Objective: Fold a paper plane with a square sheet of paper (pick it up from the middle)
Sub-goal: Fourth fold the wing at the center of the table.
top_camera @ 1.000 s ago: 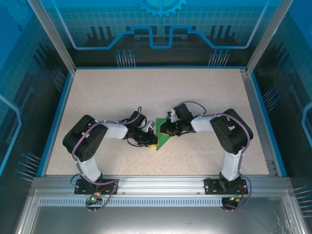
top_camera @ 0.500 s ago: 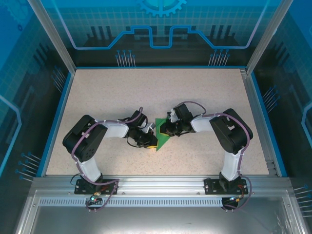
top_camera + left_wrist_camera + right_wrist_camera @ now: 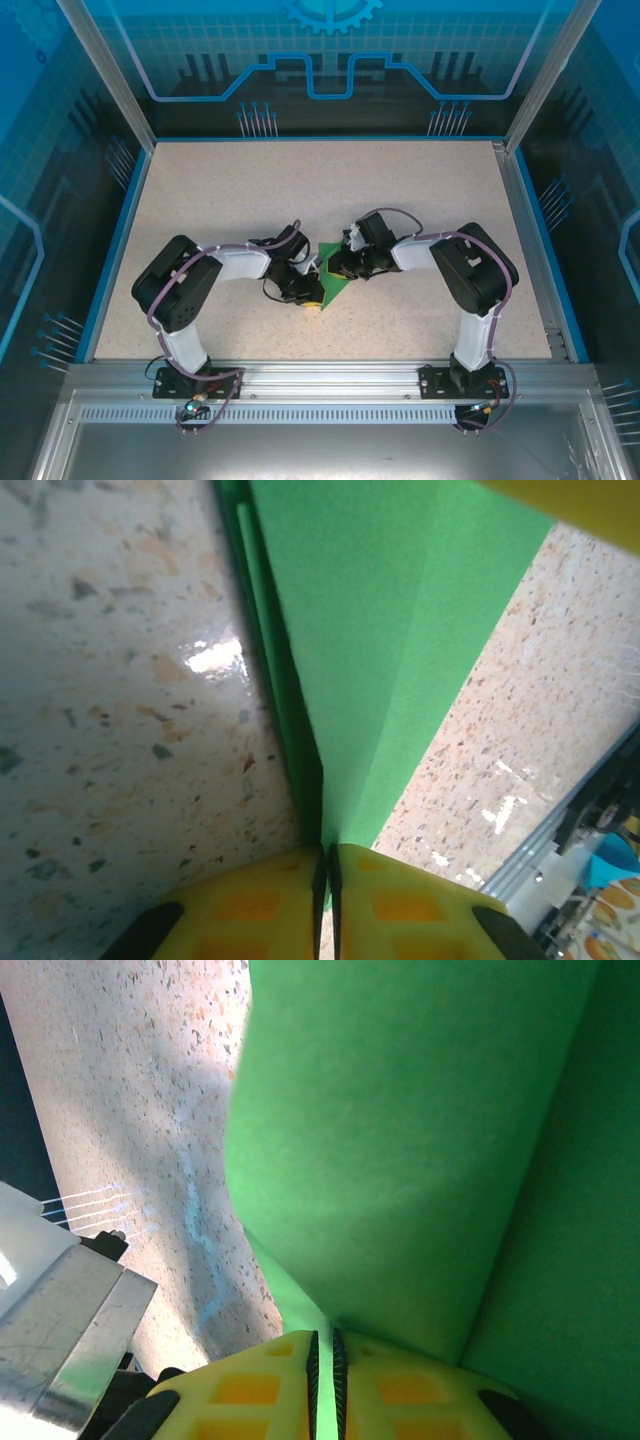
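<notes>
Two pinches held the green paper: the left gripper and the right gripper were each closed almost fully on an edge. Within the last second the left arm had nudged inward, so the fold seemed to be advancing. The paper sat between them at the middle of the table.

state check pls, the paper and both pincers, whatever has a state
green paper, folded into layers with a sharp crease, gripped from both sides
left pincer, shut on the green paper, fingers pinching a folded edge
right pincer, shut on the green paper, fingers pinching an edge
</notes>
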Controlling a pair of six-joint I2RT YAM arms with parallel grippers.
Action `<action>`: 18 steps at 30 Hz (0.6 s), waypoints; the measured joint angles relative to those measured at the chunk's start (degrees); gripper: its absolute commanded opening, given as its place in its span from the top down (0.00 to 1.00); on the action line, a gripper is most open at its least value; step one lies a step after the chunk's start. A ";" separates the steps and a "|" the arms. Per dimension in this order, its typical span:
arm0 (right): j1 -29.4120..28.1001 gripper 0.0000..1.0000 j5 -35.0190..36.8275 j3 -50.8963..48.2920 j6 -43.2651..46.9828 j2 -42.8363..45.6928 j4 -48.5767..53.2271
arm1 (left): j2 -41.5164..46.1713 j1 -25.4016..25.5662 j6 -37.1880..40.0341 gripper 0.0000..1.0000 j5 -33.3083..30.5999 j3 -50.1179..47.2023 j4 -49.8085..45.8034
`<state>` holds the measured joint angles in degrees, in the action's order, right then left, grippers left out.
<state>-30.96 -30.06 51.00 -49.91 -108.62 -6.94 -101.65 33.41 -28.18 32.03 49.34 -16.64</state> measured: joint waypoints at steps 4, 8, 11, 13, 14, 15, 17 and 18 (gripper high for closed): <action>0.00 0.84 -0.02 0.00 -0.02 0.00 -0.04 | 6.47 1.01 -1.95 0.80 -3.93 -3.87 -0.98; 0.00 0.84 -0.02 0.00 0.00 0.00 -0.04 | 15.10 0.66 -5.44 0.80 -7.32 -6.82 -1.68; 0.00 0.84 -0.11 0.00 -0.02 -0.04 -0.07 | 18.88 -0.02 -9.20 0.80 -7.82 -8.11 2.03; 0.02 0.84 -0.15 0.00 0.00 -0.04 -0.09 | 19.17 -0.24 -11.67 0.80 -7.67 -8.37 5.44; 0.02 0.84 -0.17 0.00 0.00 -0.04 -0.07 | 19.04 -0.24 -12.83 0.80 -7.52 -8.44 7.19; 0.04 0.84 -0.17 0.00 0.00 -0.04 -0.07 | 18.80 -0.24 -14.14 0.80 -7.08 -8.52 9.35; 0.04 0.84 -0.17 0.00 0.00 -0.04 -0.09 | 17.79 -0.24 -16.52 0.80 -5.81 -8.63 13.70; 0.04 0.84 -0.17 0.00 0.00 -0.04 -0.07 | 16.81 -0.24 -17.49 0.80 -5.05 -8.63 16.02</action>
<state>-30.92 -30.24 51.00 -49.91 -108.66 -7.01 -84.84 33.17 -45.67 26.98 40.71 -0.62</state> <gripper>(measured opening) 0.155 0.199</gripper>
